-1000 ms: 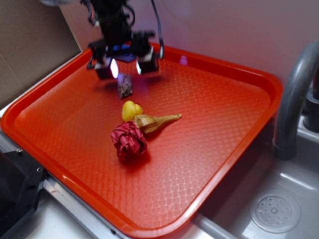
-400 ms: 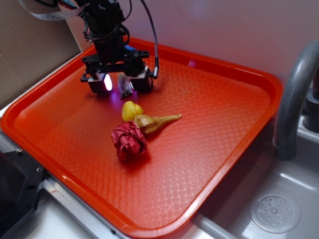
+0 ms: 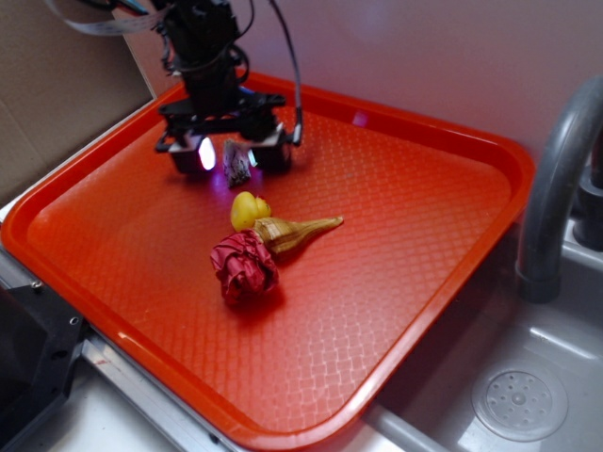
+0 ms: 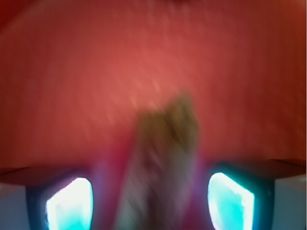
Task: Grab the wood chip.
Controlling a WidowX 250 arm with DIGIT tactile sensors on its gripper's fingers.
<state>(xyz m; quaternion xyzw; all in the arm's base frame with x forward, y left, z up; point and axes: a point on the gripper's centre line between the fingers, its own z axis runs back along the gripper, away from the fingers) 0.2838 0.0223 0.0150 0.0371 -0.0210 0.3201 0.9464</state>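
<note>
Since a second ago the hand (image 3: 233, 156) has come down, fingers wide, straddling the wood chip (image 3: 236, 162).

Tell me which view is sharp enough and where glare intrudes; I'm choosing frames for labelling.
Exterior view: sharp; the wood chip sits between the fingers, whose lit pads give small bright glare spots; the tray texture is crisp. Wrist view: heavily blurred; the wood chip is a smeared brown shape, both glowing pads overexposed.
</note>
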